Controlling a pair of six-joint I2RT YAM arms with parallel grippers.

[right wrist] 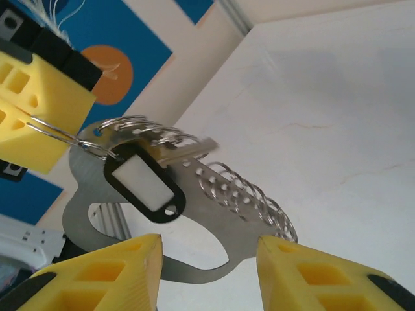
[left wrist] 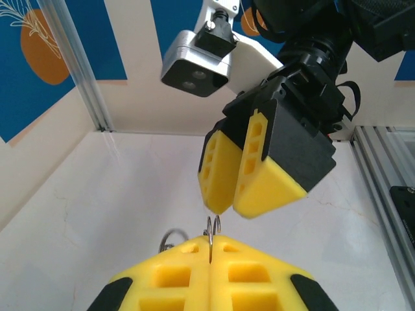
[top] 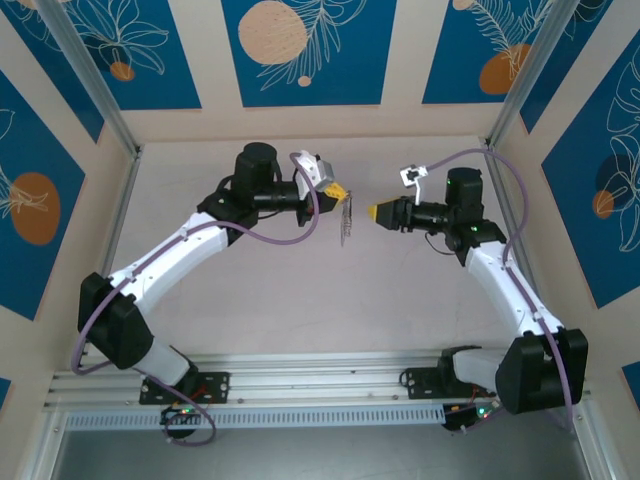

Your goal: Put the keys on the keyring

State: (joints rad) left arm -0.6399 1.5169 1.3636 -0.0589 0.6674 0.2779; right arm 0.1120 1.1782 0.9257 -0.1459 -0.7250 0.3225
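Right gripper (right wrist: 209,249) gapes beside the keyring (right wrist: 214,207) the left gripper (right wrist: 58,129) pinches; overhead, a mere sliver.

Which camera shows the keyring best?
Right wrist: the keyring faces it broadside, plate and rings clear. Top external shows a thin edge-on sliver hanging from the left gripper; left wrist shows a few ring tops.
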